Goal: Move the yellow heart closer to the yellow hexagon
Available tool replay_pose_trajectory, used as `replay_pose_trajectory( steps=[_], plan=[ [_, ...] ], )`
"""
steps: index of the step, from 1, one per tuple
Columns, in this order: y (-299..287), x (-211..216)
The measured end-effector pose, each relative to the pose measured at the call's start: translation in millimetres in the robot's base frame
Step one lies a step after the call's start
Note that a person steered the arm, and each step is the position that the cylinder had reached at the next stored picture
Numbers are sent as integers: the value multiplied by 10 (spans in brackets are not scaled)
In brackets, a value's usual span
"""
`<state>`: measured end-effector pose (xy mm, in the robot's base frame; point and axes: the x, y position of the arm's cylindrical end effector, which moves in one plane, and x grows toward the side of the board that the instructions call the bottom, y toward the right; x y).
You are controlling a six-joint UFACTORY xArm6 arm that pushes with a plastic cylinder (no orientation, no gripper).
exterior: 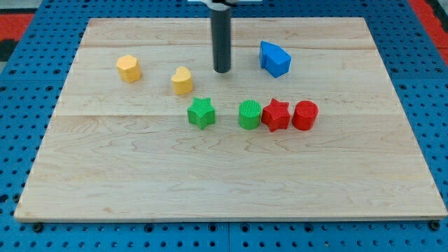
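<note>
A straight dark rod comes down from the view's top edge, and my tip [222, 71] rests on the wooden tabletop [231, 182] in its upper middle part. The arm carries no fingers at all, only this rod, so nothing is held.

My tip touches no block. The yellow heart [182, 80] sits near it, to the view's left and slightly lower, with a small gap between them. Farther toward the view's left, and a little higher, stands the yellow hexagon [128, 68], apart from the heart. On the other side of my tip, toward the view's right, lie a blue triangle and a blue cube, against each other.

Below my tip runs a loose row of four blocks. From the view's left: a green star [201, 113], then a gap, then a green cylinder [250, 114], a red star [276, 115] and a red cylinder [304, 115]. The last three sit just beside one another, seemingly touching.

A blue perforated surface [28, 84] surrounds the tabletop.
</note>
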<state>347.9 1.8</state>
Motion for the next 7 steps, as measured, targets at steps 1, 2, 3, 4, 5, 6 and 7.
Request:
replay_pose_trajectory(
  steps=[1,2,3,4,5,6,7],
  plan=[
    [-308,182],
    [-849,229],
    [-1569,229],
    [-2142,229],
    [-2129,231],
    [-1919,319],
    [-1697,255]
  ],
)
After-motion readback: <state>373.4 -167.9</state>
